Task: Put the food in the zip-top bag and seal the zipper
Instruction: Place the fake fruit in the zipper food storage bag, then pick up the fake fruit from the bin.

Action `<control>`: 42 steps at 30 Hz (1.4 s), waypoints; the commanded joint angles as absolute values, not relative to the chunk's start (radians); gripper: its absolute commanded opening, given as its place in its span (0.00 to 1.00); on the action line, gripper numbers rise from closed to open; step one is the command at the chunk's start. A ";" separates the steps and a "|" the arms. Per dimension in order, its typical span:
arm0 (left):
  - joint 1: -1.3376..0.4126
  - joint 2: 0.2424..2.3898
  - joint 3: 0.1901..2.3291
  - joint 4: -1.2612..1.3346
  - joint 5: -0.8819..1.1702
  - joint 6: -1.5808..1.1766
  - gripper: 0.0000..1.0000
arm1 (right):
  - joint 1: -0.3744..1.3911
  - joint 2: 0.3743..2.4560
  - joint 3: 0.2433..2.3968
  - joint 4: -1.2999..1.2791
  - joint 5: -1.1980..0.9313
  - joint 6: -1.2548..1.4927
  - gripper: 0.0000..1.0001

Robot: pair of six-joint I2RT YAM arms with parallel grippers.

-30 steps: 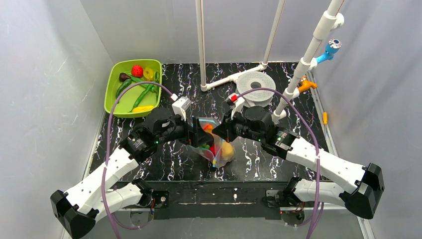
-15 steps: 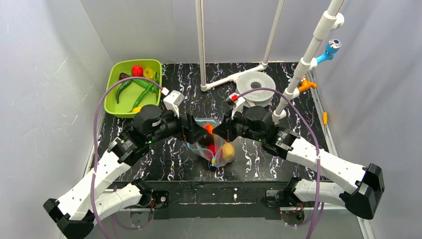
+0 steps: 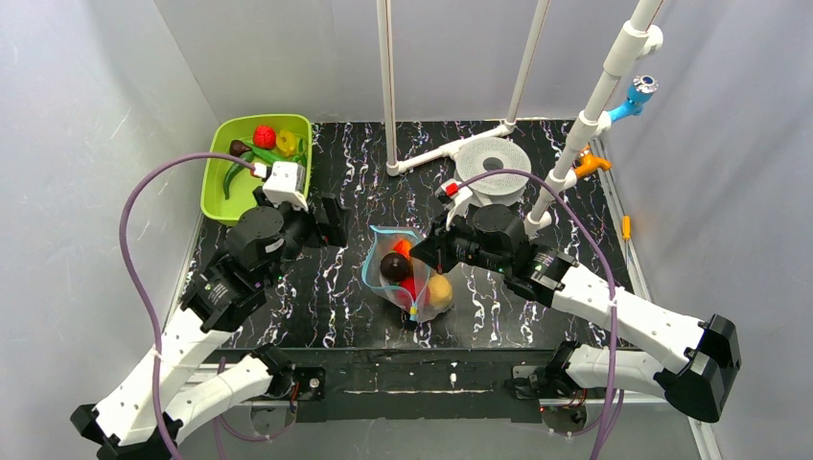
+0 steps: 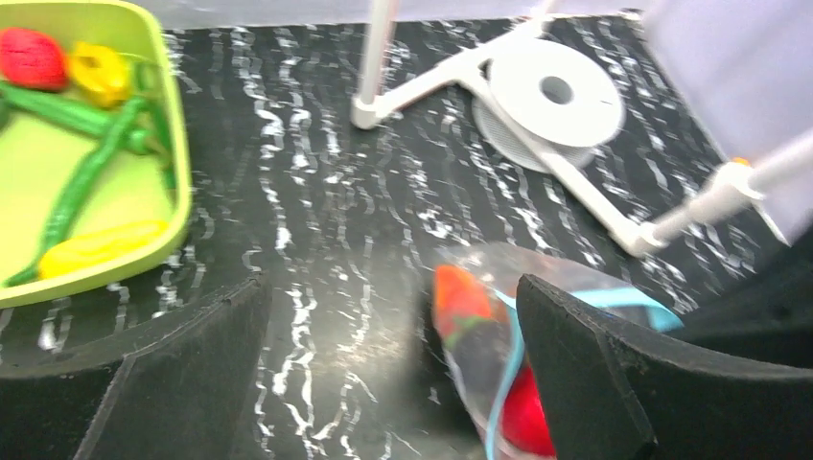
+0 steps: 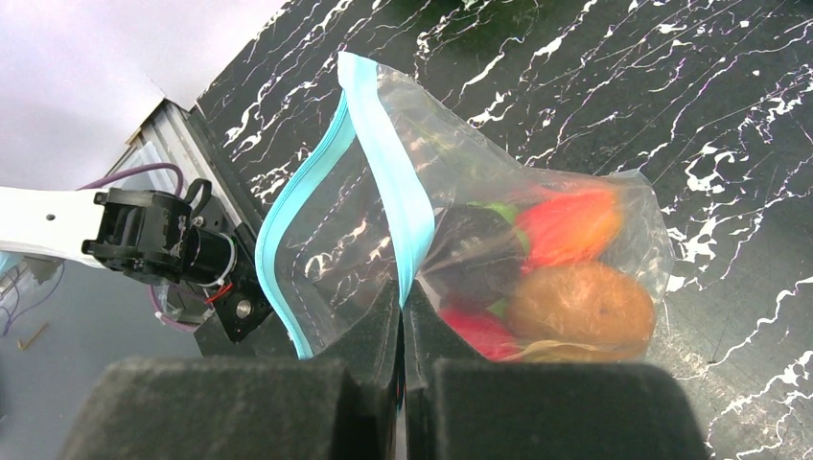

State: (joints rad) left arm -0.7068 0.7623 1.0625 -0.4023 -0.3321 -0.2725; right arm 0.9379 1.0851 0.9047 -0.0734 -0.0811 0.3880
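The clear zip-top bag (image 3: 412, 280) stands on the black marbled table, mouth up. My right gripper (image 5: 403, 299) is shut on one side of its light-blue zipper (image 5: 395, 196); the other side (image 5: 292, 251) bows away, so the mouth gapes. Food inside: a brown potato (image 5: 580, 309), an orange piece (image 5: 573, 225), a dark piece (image 5: 472, 251) and a red piece (image 5: 479, 331). My left gripper (image 4: 388, 299) is open and empty, left of the bag (image 4: 479, 316) and apart from it, beside the lime-green tray (image 3: 213, 168). More food lies in the tray: a red berry (image 3: 265, 136), a yellow ring (image 3: 286, 142) and green beans (image 4: 81, 172).
A white pipe frame (image 3: 451, 149) with upright poles (image 3: 386, 86) stands at the back. A white tape roll (image 3: 492, 161) lies beside it. Blue (image 3: 637, 96) and orange (image 3: 592, 165) fittings sit at the right edge. Grey walls close in on both sides.
My left gripper opened fully and pulled back from the bag's mouth, up and left toward the tray. A dark piece now shows in the bag. The right gripper has not moved.
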 commanded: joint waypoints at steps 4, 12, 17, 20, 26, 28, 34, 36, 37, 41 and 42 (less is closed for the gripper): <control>-0.567 0.862 1.076 -0.313 -0.410 -0.228 0.98 | 0.938 1.060 0.911 -0.043 -0.060 0.353 0.01; -0.204 1.033 1.076 -0.224 -0.144 -0.437 0.98 | 0.931 1.068 0.907 -0.043 -0.054 0.340 0.01; -0.040 1.226 1.104 -0.120 -0.027 -0.568 0.98 | 0.924 1.074 0.908 -0.048 -0.064 0.341 0.01; 0.072 1.363 1.133 -0.051 0.056 -0.643 0.98 | 0.921 1.068 0.904 -0.051 -0.071 0.342 0.01; 0.227 1.707 1.242 0.213 0.223 -0.785 0.98 | 0.904 1.068 0.899 -0.066 -0.077 0.345 0.01; 0.244 1.816 1.320 0.261 0.255 -0.804 0.96 | 0.898 1.068 0.899 -0.069 -0.079 0.345 0.01; 0.247 2.080 1.560 0.317 0.300 -0.777 0.83 | 0.881 1.071 0.904 -0.079 -0.091 0.354 0.01; 0.247 2.134 1.621 0.304 0.290 -0.761 0.80 | 0.875 1.071 0.906 -0.086 -0.092 0.356 0.01; 0.247 2.155 1.640 0.295 0.275 -0.761 0.79 | 0.872 1.070 0.907 -0.089 -0.091 0.356 0.01; 0.239 2.218 1.675 0.317 0.205 -0.738 0.79 | 0.859 1.069 0.910 -0.099 -0.092 0.357 0.01; 0.233 2.229 1.681 0.327 0.191 -0.721 0.80 | 0.855 1.071 0.912 -0.103 -0.092 0.357 0.01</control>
